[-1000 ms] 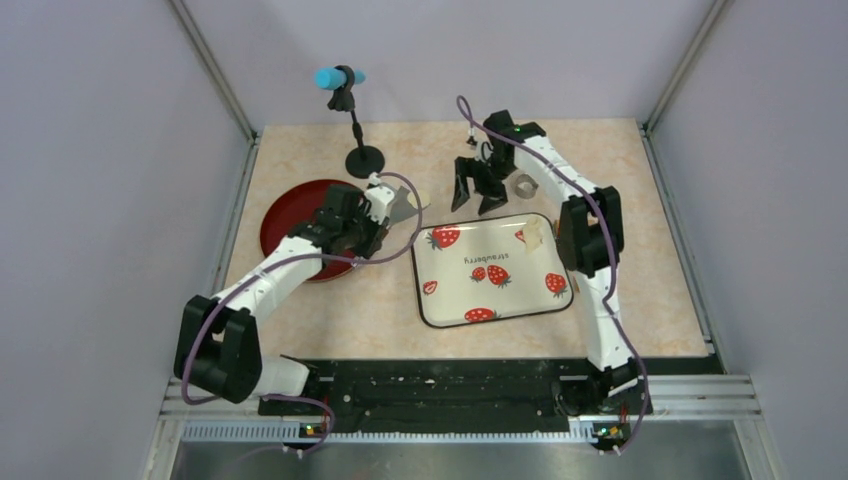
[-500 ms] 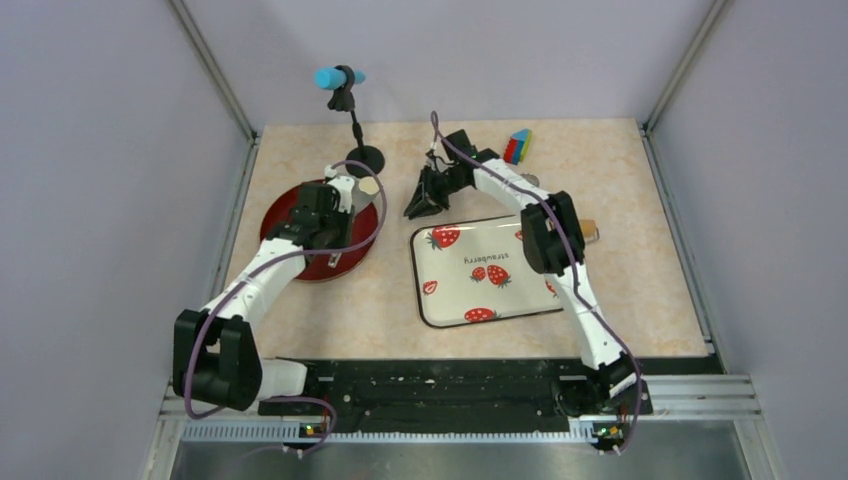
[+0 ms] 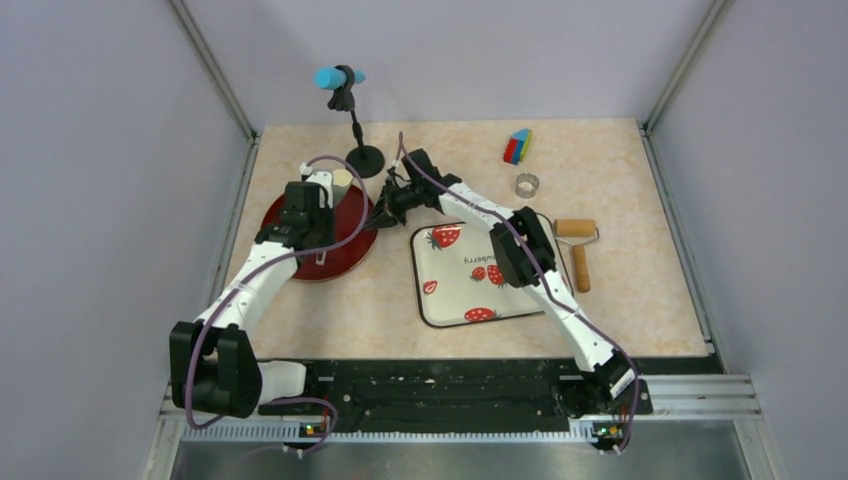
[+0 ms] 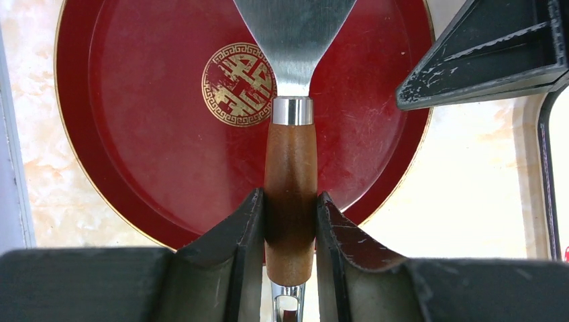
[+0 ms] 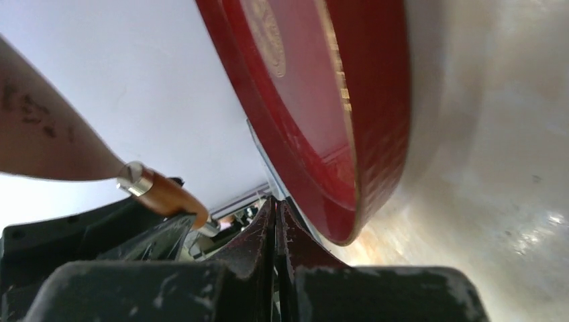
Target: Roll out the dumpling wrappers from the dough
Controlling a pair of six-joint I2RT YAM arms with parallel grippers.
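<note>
My left gripper (image 4: 290, 201) is shut on the wooden handle of a metal spatula (image 4: 292, 40), held over the red plate (image 4: 154, 134). From above, a small pale cream disc, a dumpling wrapper (image 3: 342, 178), lies at the spatula's tip over the plate's far rim. My right gripper (image 5: 276, 204) is shut with nothing between its fingers. It hangs low at the red plate's (image 3: 340, 250) right edge, close beside the left gripper (image 3: 320, 200). The rest of the dough is hidden from view.
A strawberry-print tray (image 3: 470, 295) lies in the middle, partly under the right arm. Right of it is a wooden rolling pin (image 3: 577, 245); behind it are a silver ring cutter (image 3: 527, 185) and a coloured block (image 3: 517, 147). A microphone stand (image 3: 364, 160) rises behind the plate.
My right arm swung left from beside the ring cutter to the red plate's edge, and its jaws closed. My left arm carried the spatula and disc leftward over the plate.
</note>
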